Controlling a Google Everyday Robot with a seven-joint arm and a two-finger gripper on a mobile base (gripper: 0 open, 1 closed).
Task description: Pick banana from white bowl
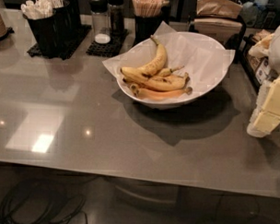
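Observation:
The white bowl (210, 84) lined with crinkled white paper stands on the grey counter, right of centre. Four bananas lie in its left half. The banana (156, 81), long, thick and brown-flecked, lies across the middle. A curved yellow banana (155, 62) lies behind it, and an orange-tinted one (160, 93) in front. My gripper (268, 119) hangs at the right edge of the view, right of the bowl and apart from it, above the counter. It holds nothing that I can see.
At the back of the counter (84, 121) stand a black holder of white cutlery (42, 20), a salt and a pepper shaker (102, 20) on a black mat, and a cup of stir sticks (147, 12). A napkin holder (217, 19) is behind the bowl. Cables lie below the front edge.

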